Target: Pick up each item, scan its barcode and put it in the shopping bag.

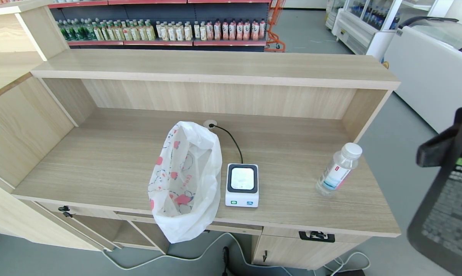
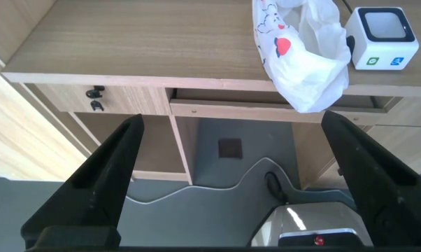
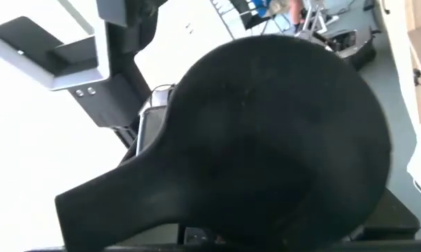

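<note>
Leftward of the right tool, as the head view has it, the clear plastic water bottle stands on the bench near its right end. The barcode scanner and the shopping bag sit further from that tool, in that order. The right tool is a dark shape close to the head camera, and I cannot tell whether it is open or closed.

My left tool is held well above the height of the bench top, in front of the bench, with its fingers spread wide and nothing between them. The bag, drooping over the front edge, is ahead of it. The bottle is well apart from it, past the scanner.

I judge the bottle light to middling in weight, with thin walls that give under a hard squeeze and a smooth skin that could slip. I would take it across the labelled middle, where the body is straight, and close gently. The narrow neck under the white cap looks a poorer hold.

It rests on its base, cap up, with its long axis rising from the bench. In the head view it looks tipped toward the right tool. The label faces roughly my way. I cannot make out a barcode.
</note>
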`<state>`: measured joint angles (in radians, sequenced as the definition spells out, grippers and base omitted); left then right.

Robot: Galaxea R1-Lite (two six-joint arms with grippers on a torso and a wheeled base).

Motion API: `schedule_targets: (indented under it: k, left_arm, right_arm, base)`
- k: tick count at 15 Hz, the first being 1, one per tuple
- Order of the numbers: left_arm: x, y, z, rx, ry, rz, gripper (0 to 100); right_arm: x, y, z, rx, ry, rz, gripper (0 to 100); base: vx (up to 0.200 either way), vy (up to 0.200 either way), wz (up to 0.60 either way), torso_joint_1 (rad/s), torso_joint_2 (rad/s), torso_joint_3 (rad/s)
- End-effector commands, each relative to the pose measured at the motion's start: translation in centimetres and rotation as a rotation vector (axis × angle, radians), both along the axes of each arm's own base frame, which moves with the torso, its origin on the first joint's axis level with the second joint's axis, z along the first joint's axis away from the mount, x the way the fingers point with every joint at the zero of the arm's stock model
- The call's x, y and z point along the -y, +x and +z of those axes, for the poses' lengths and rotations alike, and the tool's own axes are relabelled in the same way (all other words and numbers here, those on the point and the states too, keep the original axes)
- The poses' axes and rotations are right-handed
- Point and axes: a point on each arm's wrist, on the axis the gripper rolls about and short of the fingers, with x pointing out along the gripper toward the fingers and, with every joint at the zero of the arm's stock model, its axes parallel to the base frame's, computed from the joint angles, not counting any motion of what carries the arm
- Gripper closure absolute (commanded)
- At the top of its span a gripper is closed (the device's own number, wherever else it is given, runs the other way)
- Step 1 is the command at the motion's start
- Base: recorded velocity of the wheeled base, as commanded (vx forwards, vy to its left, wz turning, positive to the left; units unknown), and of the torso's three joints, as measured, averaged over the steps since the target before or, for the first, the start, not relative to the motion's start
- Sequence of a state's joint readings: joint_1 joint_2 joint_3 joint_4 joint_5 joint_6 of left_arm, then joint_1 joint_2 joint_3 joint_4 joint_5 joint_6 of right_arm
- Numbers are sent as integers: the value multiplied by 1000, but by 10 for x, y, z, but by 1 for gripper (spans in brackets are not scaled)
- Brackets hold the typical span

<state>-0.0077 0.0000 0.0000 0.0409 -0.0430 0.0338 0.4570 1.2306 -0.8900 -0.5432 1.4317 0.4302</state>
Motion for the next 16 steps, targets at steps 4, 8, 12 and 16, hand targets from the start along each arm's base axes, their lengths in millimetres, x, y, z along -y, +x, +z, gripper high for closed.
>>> schedule_targets:
  k: [4, 8, 12, 16]
  left_arm:
    - [0, 0, 0, 1, 0, 0, 0]
    - [0, 0, 0, -1, 0, 0, 0]
    - [0, 0, 0, -1, 0, 0, 0]
    - [0, 0, 0, 1, 0, 0, 0]
  right_arm:
    - [7, -24, 6, 56, 14, 79, 100]
    - [9, -27, 5, 148, 50, 75, 100]
    - [-6, -12, -6, 261, 92, 113, 100]
    - [-19, 10, 1, 493, 185, 94, 100]
  base:
    - [0, 0, 0, 0, 0, 0]
    - [0, 0, 0, 0, 0, 0]
    - [0, 0, 0, 0, 0, 0]
    - [0, 0, 0, 0, 0, 0]
